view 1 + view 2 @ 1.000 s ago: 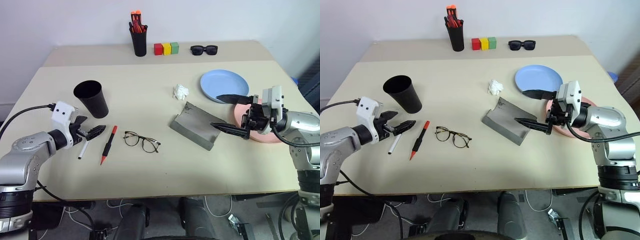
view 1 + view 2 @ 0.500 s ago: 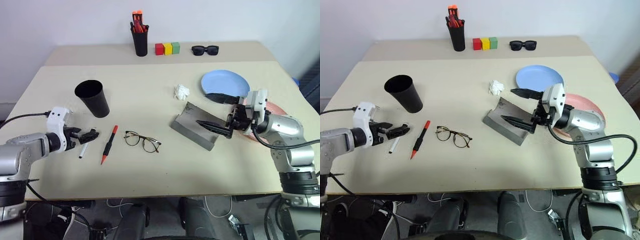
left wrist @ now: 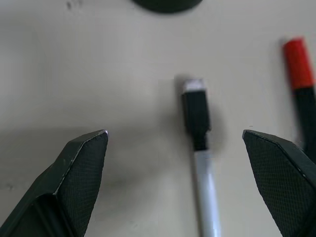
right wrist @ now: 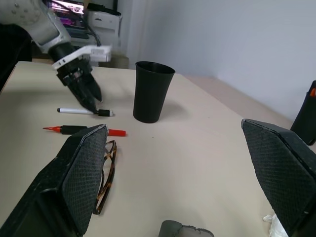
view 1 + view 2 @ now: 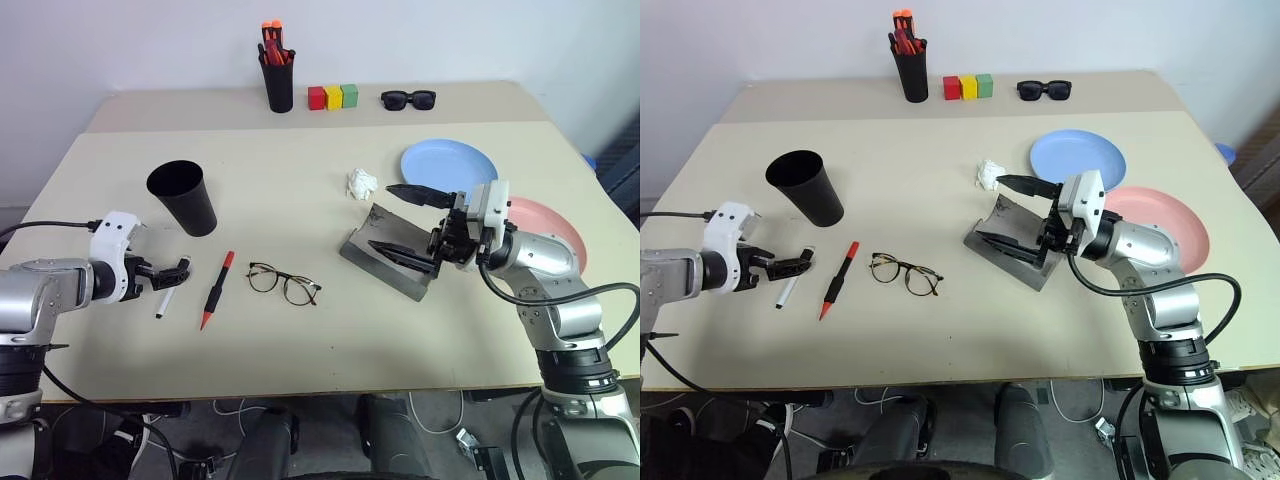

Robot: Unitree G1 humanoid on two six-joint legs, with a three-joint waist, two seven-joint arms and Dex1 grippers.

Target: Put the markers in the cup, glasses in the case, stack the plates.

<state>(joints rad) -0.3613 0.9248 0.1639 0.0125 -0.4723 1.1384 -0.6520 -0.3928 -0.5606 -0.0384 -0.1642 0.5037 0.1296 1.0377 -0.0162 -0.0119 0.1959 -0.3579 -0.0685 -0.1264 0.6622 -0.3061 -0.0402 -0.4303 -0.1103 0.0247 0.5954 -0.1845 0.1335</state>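
The white marker (image 5: pixel 165 301) lies left of the red-ended black marker (image 5: pixel 216 291), both in front of the black cup (image 5: pixel 183 196). My left gripper (image 5: pixel 172 269) is open and tilted down just over the white marker's black cap (image 3: pixel 195 116), which shows between its fingers. The wire-rimmed glasses (image 5: pixel 284 283) lie at the table's middle. My right gripper (image 5: pixel 380 216) is open, pointing left above the open grey case (image 5: pixel 388 252), holding nothing. The blue plate (image 5: pixel 449 170) and the pink plate (image 5: pixel 545 228) lie apart on the right.
At the back stand a black pen holder with orange-red pens (image 5: pixel 278 75), three coloured blocks (image 5: pixel 333 97) and black sunglasses (image 5: pixel 408 99). A crumpled white paper (image 5: pixel 362 183) lies between the case and the blue plate.
My right gripper has moved left, from over the pink plate to over the case. My left gripper has tipped downward over the white marker's cap. Both stay open.
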